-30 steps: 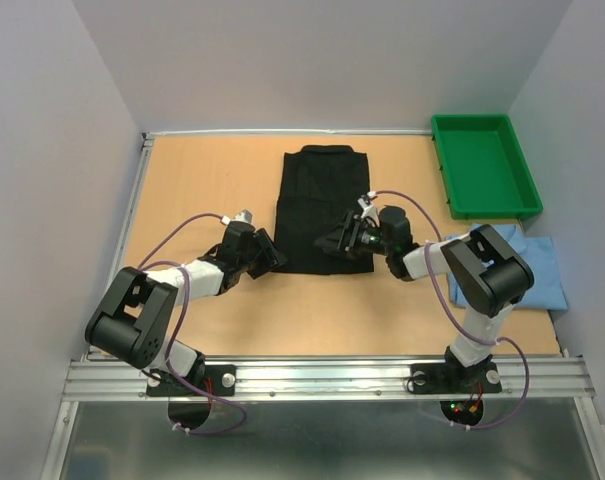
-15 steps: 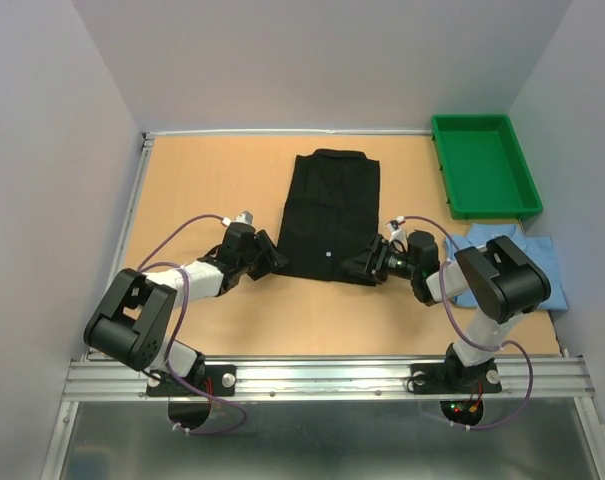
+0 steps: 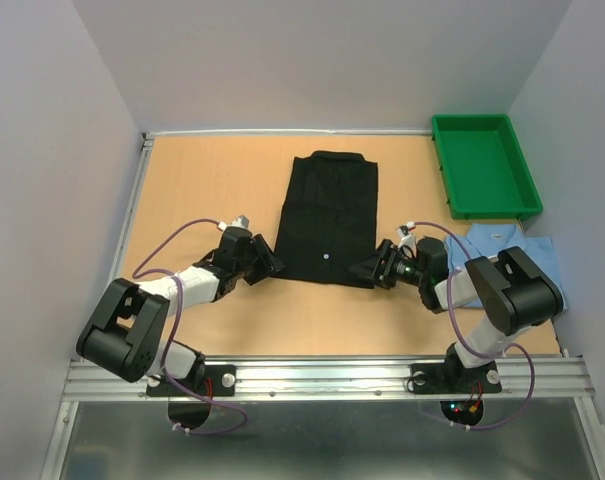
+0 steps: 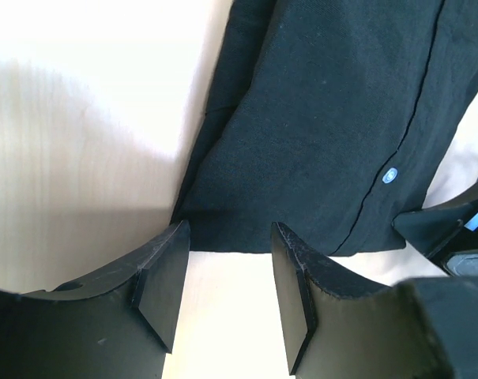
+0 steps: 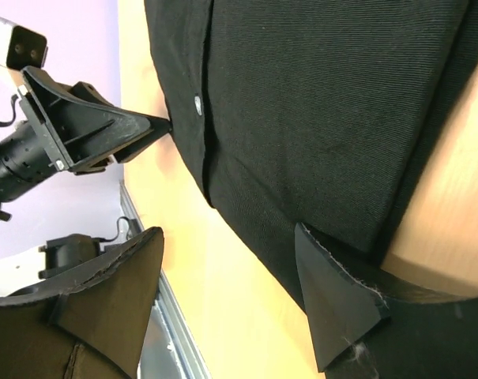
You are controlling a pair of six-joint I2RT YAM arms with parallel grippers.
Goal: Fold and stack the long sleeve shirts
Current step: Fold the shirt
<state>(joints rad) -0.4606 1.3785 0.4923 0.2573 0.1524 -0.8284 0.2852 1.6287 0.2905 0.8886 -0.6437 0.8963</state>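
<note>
The table (image 3: 202, 190) carries the black shirt (image 3: 327, 215) at its middle, folded into a long panel with the collar far and the hem near. The green tray (image 3: 480, 165) sits far right. The blue shirt (image 3: 542, 258) lies just nearer, partly behind the right arm. The left gripper (image 4: 227, 237) is at the hem's left corner and the right gripper (image 5: 227, 237) at its right corner, both with fingers apart and clamping nothing.

No text, label, brand, number or sign can be read anywhere, neither on the black shirt (image 3: 327, 220) nor the green tray (image 3: 482, 165).
</note>
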